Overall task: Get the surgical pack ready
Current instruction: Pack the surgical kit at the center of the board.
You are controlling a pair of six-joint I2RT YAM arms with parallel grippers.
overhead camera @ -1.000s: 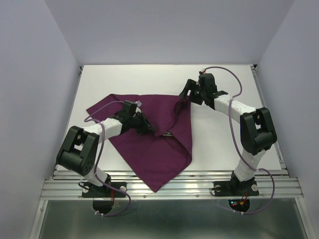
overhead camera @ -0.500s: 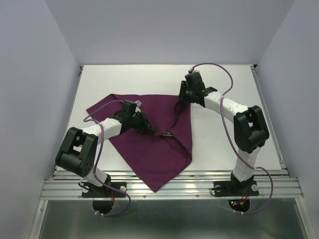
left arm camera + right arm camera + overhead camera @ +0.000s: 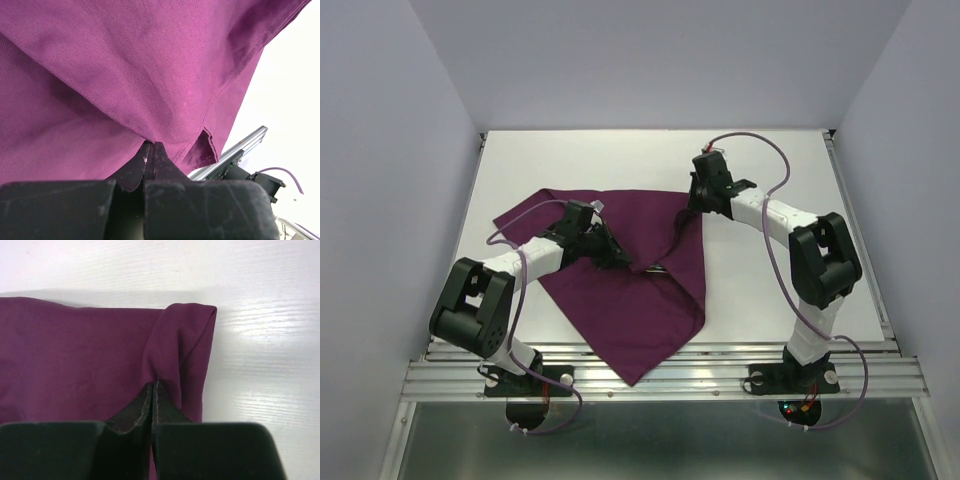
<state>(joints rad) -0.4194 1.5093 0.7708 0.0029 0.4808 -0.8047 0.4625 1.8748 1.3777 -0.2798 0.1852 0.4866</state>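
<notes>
A white tabletop (image 3: 770,290) carries a large deep-purple cloth wrap (image 3: 640,310), which lies rumpled across the left and middle of the surface, with one pointed corner reaching past the tabletop's near edge. The left arm's black pincer (image 3: 149,150) is closed tight with a raised fold of the cloth pinched between its tips, near the middle of the wrap. The right arm's black pincer (image 3: 152,387) is likewise closed, gripping the folded-over corner of the cloth that lies toward the tabletop's far right, where the purple fabric meets bare white surface.
</notes>
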